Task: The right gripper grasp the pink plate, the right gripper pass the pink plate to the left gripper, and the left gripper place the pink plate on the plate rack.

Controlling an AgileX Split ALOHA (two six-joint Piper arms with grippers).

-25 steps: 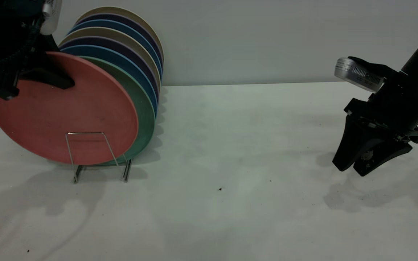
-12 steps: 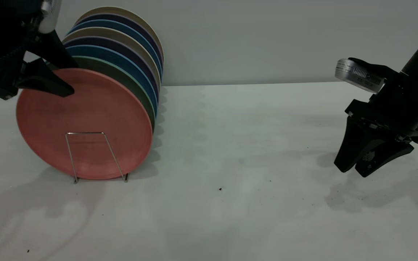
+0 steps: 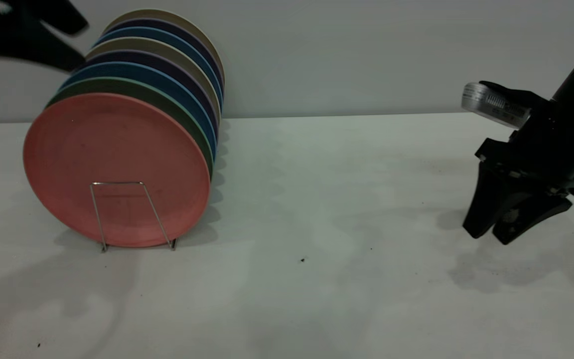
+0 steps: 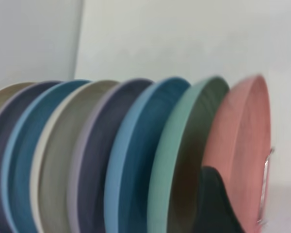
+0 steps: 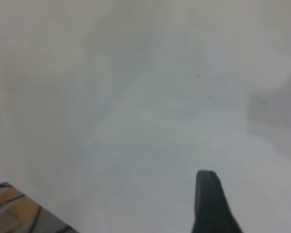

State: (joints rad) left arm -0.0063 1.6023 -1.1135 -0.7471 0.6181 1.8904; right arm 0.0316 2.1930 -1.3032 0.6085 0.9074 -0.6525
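Two grippers show in the exterior view, and neither holds anything. The left gripper (image 3: 43,35) is at the top left corner, above and to the left of the front plates, blurred; its dark fingers (image 3: 65,17) look spread apart and touch no plate. The right gripper (image 3: 494,232) hangs far off at the right side, tips pointing down just above the table (image 3: 317,224), its two fingers (image 3: 479,209) slightly apart with a narrow gap between the tips.

The pink plate (image 3: 117,167) stands on edge at the front of the row, leaning back against the green plate (image 3: 132,86) behind it. Its lower edge sits in the plate rack (image 3: 122,199), with the front wire loop upright across its face.

From the left wrist view the plates appear edge-on: the pink plate (image 4: 242,145) at one end, next the green plate (image 4: 184,155), then blue, dark purple and beige ones. One dark fingertip (image 4: 216,201) shows in front of them, and a bit of rack wire (image 4: 266,184) at the pink rim.

The right wrist view shows bare table (image 5: 136,121), one fingertip (image 5: 208,199) and something tan and dark at the bottom left corner.
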